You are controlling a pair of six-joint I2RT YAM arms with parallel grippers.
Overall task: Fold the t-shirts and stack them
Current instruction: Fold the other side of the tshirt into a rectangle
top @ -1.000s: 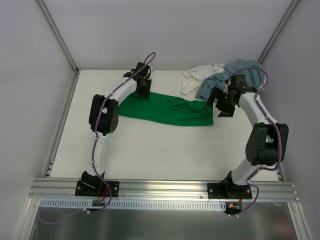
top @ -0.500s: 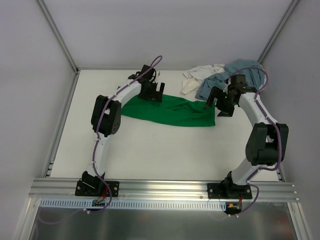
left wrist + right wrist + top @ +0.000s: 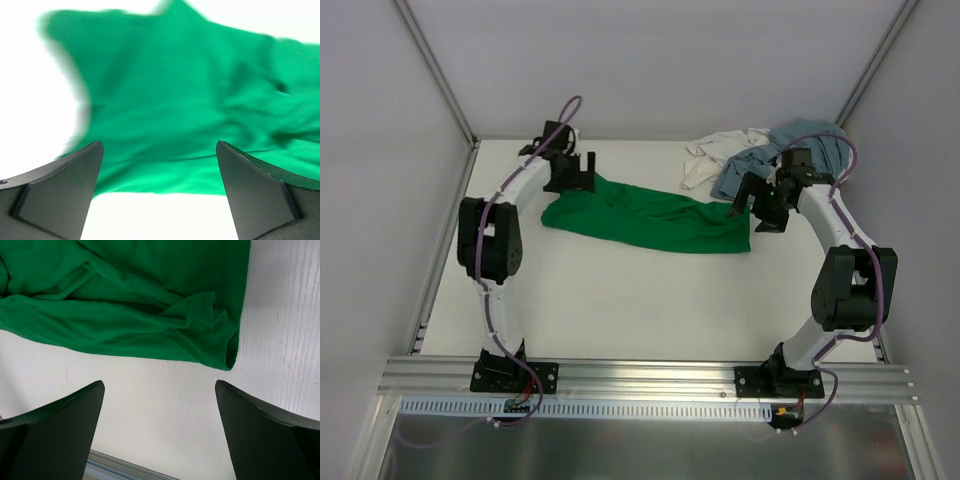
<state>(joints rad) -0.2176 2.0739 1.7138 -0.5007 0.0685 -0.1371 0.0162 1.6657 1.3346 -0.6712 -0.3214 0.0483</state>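
— How does the left claw (image 3: 578, 176) stand?
— Spread wide and empty over the left end of the green t-shirt (image 3: 650, 215), which lies bunched in a long strip across the counter (image 3: 620, 295).
— And the right claw (image 3: 757, 212)?
— Wide apart too, holding nothing, above the right hem. Each should pinch an outer corner, then pull apart to flatten it.

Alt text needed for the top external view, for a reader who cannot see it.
A green t-shirt lies stretched in a long band across the white table, with the open left gripper at its left end and the open right gripper at its right end. A white t-shirt and a grey-blue t-shirt sit crumpled at the far right corner.
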